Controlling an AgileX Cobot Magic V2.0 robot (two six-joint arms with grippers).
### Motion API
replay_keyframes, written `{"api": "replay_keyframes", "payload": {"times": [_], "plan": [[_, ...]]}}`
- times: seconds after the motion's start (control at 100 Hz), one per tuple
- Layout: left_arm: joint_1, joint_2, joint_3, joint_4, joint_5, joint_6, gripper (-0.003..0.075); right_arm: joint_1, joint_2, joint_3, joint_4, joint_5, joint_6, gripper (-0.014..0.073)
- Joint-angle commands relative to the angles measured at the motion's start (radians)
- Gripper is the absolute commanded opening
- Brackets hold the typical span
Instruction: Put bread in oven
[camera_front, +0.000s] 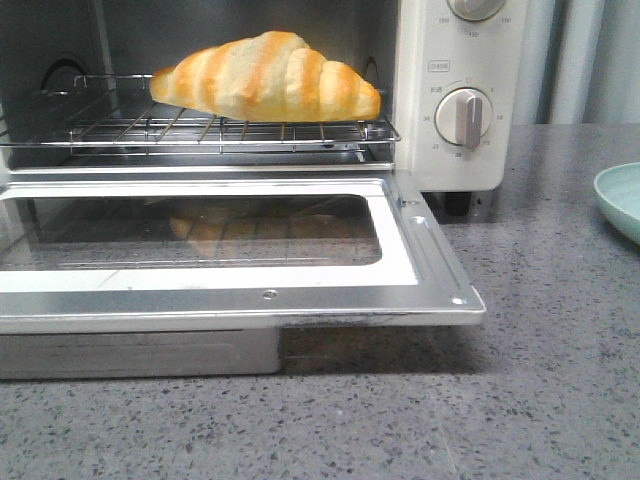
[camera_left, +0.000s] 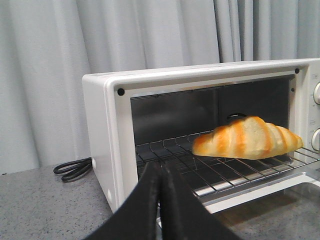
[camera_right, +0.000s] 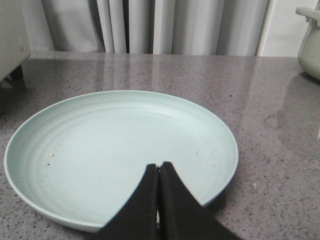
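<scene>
Bread (camera_front: 265, 78) lies on the rack inside the open oven (camera_front: 455, 60), upper left of frame – both arms' fingers (camera_left: 159, 210) (camera_right: 159, 205) pressed together, holding nothing

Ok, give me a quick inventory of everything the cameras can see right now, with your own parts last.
bread: one, golden-orange with cream stripes, lying on the wire rack inside the oven.
oven: one, cream-white, on the counter, door dropped open.
wire rack: one, metal, inside the oven under the bread.
dial knobs: two visible, silver-white, on the oven's right panel.
plate: one, pale green, nothing on it, on the counter to the oven's right.
power cord: one, black, coiled on the counter beside the oven.
pot: one, pale green, at the edge of the right wrist view.
left end effector: shut, holding nothing.
right end effector: shut, above the plate.
</scene>
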Motion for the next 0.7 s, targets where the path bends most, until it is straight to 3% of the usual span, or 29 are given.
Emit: {"api": "replay_keyframes", "payload": {"times": [0.0,0.26,0.4,0.69], "plan": [[0.003,-0.010,-0.027,-0.020,-0.004,-0.005,-0.0021,0.000,-0.018,0.012,0.018,-0.057,-0.015,-0.0076],[0.003,-0.010,-0.027,-0.020,-0.004,-0.005,-0.0021,0.130,-0.019,0.012,0.024,-0.043,-0.036,-0.0076],[0.003,-0.010,-0.027,-0.020,-0.004,-0.005,-0.0021,0.137,-0.019,0.012,0.071,-0.016,-0.124,-0.0076],[0.003,-0.010,-0.027,-0.020,-0.004,-0.005,-0.0021,0.123,-0.019,0.012,0.086,0.076,-0.124,-0.0076]]}}
